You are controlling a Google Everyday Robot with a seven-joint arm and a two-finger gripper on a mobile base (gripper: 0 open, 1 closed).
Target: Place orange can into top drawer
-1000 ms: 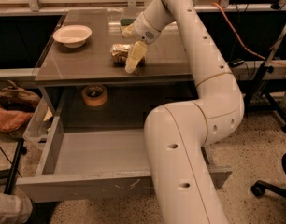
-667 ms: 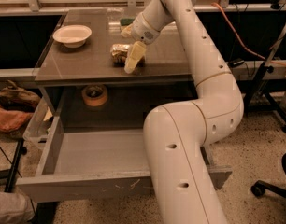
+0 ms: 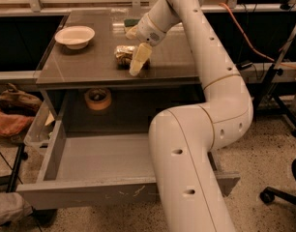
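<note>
The orange can [image 3: 123, 55] lies on its side near the middle of the brown tabletop [image 3: 85, 64]. My gripper [image 3: 135, 47] has come down on the can's right end, open, with one cream finger [image 3: 140, 60] in front of the can and the other behind it. The can rests on the table. The top drawer [image 3: 114, 193] below the tabletop is pulled out wide, and its grey floor [image 3: 102, 156] is bare. My arm crosses the drawer's right side and hides that part.
A white bowl [image 3: 75, 36] sits at the tabletop's left. A green sponge [image 3: 131, 21] lies behind the gripper. A tan tape roll [image 3: 98, 99] sits in the recess behind the drawer. Bags [image 3: 15, 112] lie at the left, and a chair base [image 3: 283, 192] stands at the right.
</note>
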